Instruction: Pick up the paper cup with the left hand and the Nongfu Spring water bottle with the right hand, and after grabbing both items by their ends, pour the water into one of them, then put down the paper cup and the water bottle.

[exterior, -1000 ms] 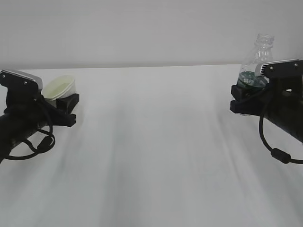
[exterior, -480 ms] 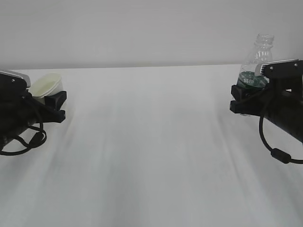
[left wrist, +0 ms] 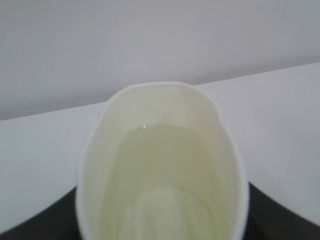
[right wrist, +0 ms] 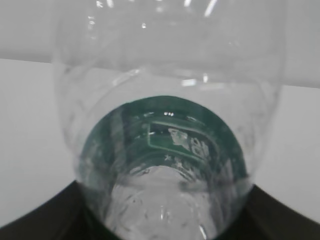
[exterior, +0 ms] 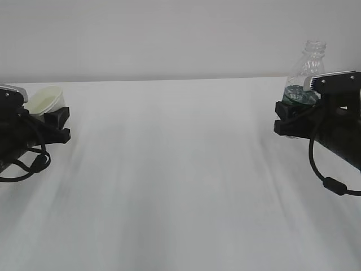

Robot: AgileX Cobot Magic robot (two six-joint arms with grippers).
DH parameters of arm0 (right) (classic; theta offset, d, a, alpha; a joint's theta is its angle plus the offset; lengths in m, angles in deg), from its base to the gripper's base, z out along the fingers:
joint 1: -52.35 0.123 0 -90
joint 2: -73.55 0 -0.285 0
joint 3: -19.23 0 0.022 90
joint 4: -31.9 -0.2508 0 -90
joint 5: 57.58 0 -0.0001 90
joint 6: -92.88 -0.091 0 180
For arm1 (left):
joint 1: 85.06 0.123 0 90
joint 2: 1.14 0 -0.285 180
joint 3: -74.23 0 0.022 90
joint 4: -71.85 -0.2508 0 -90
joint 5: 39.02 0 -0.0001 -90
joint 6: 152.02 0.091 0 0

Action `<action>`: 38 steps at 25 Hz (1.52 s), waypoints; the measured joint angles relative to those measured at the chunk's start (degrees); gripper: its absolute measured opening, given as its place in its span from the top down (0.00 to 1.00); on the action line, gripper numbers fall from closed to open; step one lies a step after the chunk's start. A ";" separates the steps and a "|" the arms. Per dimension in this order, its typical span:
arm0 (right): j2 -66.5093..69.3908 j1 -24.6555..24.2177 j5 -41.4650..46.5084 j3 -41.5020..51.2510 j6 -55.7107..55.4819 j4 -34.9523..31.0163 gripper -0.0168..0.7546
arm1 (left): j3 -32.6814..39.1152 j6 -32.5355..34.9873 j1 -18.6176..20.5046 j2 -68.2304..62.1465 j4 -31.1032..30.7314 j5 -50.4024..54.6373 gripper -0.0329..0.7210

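**Cup's full, bottle's drained, spill risk**

Left hand (exterior: 59,125) jaws clamp the paper cup (exterior: 46,100) between them, water (left wrist: 165,170) inside. Right hand (exterior: 285,118) grips the Nongfu Spring water bottle (exterior: 303,73) likewise. A tilted set-down could slosh it.

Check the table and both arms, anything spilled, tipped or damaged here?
No spill shows on the table. The paper cup sits tilted in the left gripper, with water in it. The water bottle, capless, stands upright in the right gripper. Nothing looks damaged.
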 joint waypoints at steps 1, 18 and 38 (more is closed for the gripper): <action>0.00 0.00 0.00 0.00 0.00 0.00 0.41 | 0.00 0.10 0.00 0.00 0.10 0.00 0.41; 0.00 0.00 0.02 0.00 0.13 0.00 0.41 | 0.00 0.22 0.00 -1.88 1.90 -0.28 0.41; 0.00 0.00 0.56 0.00 0.13 0.00 0.41 | 0.00 0.24 0.00 -5.23 2.44 -0.28 0.41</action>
